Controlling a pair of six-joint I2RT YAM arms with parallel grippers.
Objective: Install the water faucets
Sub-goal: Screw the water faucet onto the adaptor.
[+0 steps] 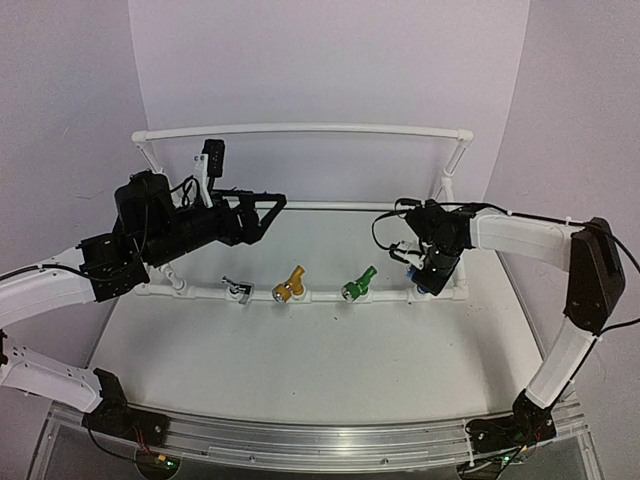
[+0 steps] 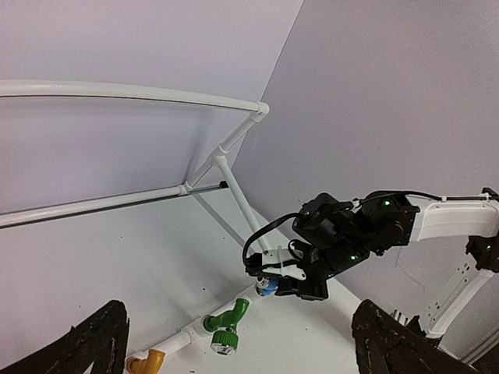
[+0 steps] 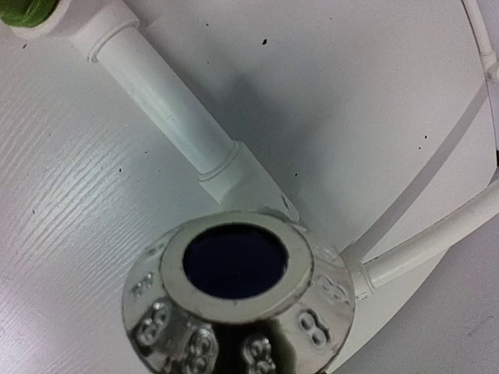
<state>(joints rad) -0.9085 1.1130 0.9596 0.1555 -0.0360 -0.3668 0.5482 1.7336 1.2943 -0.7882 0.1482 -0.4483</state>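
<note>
The silver faucet [image 1: 238, 289], the yellow faucet [image 1: 289, 286] and the green faucet [image 1: 358, 284] sit in a row on the front pipe [image 1: 322, 295] of the white PVC frame. My right gripper [image 1: 425, 272] is shut on the blue faucet [image 1: 414, 281] at the pipe's right end. The blue faucet's round metallic nozzle [image 3: 234, 288] fills the right wrist view, so the fingers there are hidden. My left gripper [image 1: 268, 212] is open and empty, raised above the table behind the silver faucet. Its dark fingers [image 2: 93, 343] stand wide apart, looking at the green faucet [image 2: 226, 331] and the blue faucet [image 2: 269, 287].
The PVC frame's top rail [image 1: 300, 128] and slanted side struts [image 1: 447, 180] stand behind the faucet row. Purple walls close off the back and sides. An aluminium rail [image 1: 320, 440] runs along the near edge between the arm bases.
</note>
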